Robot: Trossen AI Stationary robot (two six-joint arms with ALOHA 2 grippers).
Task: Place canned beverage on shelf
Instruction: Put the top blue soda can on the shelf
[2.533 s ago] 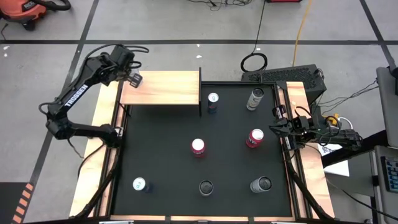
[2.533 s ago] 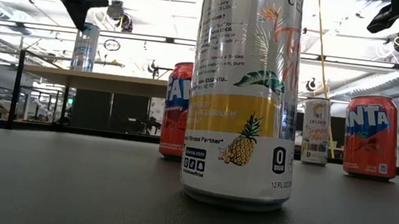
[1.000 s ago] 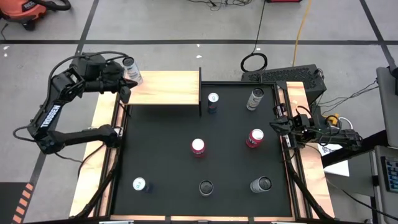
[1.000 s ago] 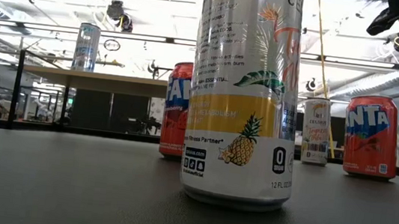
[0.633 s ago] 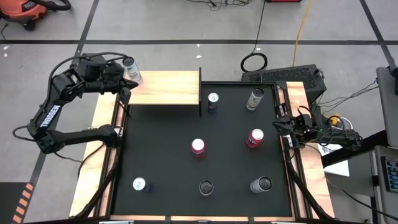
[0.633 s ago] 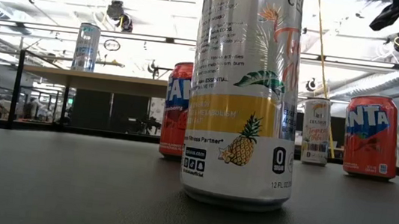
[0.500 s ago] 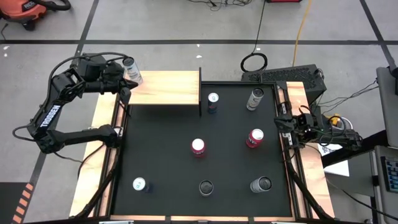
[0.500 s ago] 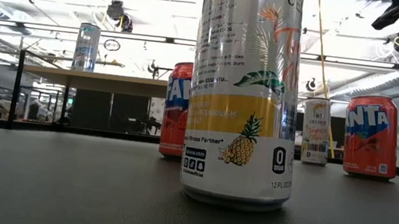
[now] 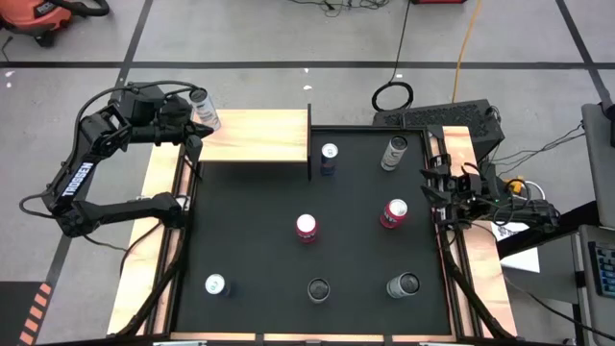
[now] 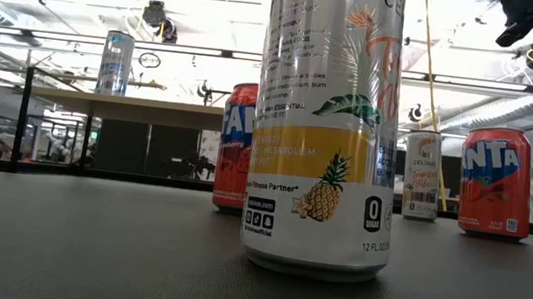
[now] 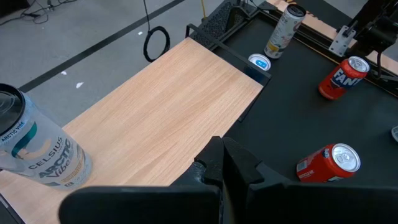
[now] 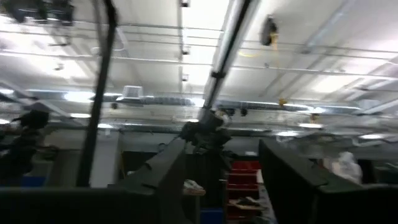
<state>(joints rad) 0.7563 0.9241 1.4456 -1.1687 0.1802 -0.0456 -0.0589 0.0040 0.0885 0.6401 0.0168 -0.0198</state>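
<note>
— Black matting (image 9: 259, 231) covers the table, and past it the floor is grey with dark lines. Where does the shelf (image 9: 259, 136) stand on that mat?

— At the far left corner, a pale wood board on a thin black frame. One tall silver can (image 9: 203, 109) stands upright on the shelf's outer left end, at its far edge; the left wrist view shows a Celsius label (image 11: 38, 152) on it.

— And the left gripper (image 9: 195, 140)?

— It hovers just beside that can, at the shelf's left end, above the board. Its fingers (image 11: 233, 163) are pressed together with nothing between them, and they are apart from the can.

— What about the other cans?

— Seven stand on the mat. A blue-topped can (image 9: 330, 158) is just right of the shelf's black end post, and a pale tall can (image 9: 393, 152) is farther right of it. Nearer the front of the mat than the shelf are two red Fanta cans (image 9: 307, 228), the second one (image 9: 394, 213) well right of the first. Along the front edge stand a small pale can (image 9: 215, 285), a dark-topped can (image 9: 318, 289) and a grey can (image 9: 404, 284).

— Where is the right gripper (image 9: 432, 189)?

— Well apart from the shelf, over the mat's right edge, just beside the right-hand Fanta can. Its wrist view shows the two fingers (image 12: 165, 174) standing apart with only the ceiling between them, so it is partly spread and empty.
</note>
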